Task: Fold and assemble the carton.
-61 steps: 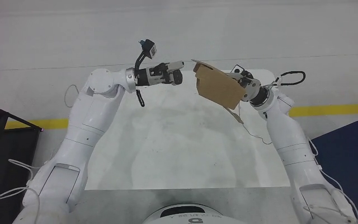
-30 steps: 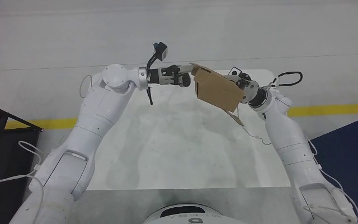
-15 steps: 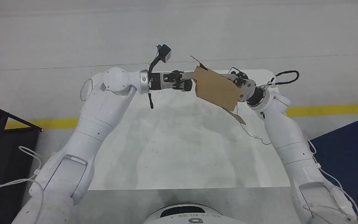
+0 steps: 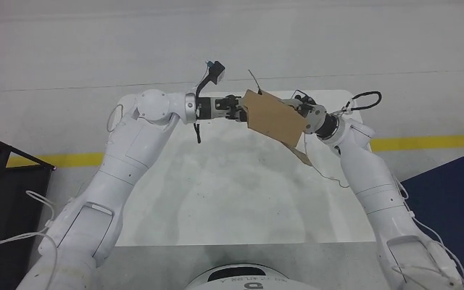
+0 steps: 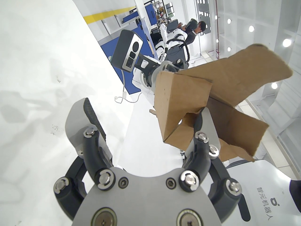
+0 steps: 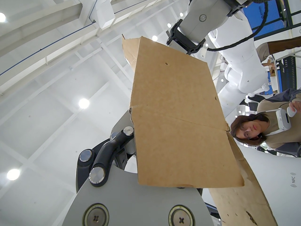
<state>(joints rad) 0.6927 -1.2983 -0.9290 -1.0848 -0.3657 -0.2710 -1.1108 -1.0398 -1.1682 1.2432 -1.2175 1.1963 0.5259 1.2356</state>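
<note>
A brown cardboard carton [image 4: 275, 116], partly folded with loose flaps, hangs in the air over the far side of the white table [image 4: 217, 188]. My right gripper [image 4: 307, 120] is shut on its right end; in the right wrist view one finger [image 6: 121, 130] shows beside the carton [image 6: 176, 118], which hides the other. My left gripper [image 4: 243, 109] is at the carton's left end. It is open [image 5: 147, 109], and one of its fingers [image 5: 208, 123] lies against a flap at the carton's [image 5: 183, 95] open end, while the other stands free of it.
A thin cable [image 4: 330, 170] trails from the right arm over the table's right side. A black rack [image 4: 14, 167] stands off the table at the left. A yellow line [image 4: 420, 141] runs along the floor beyond the table's right edge.
My left arm has stretched to the right until its open gripper reached the carton's left end. The right arm has brought the carton slightly left to meet it.
</note>
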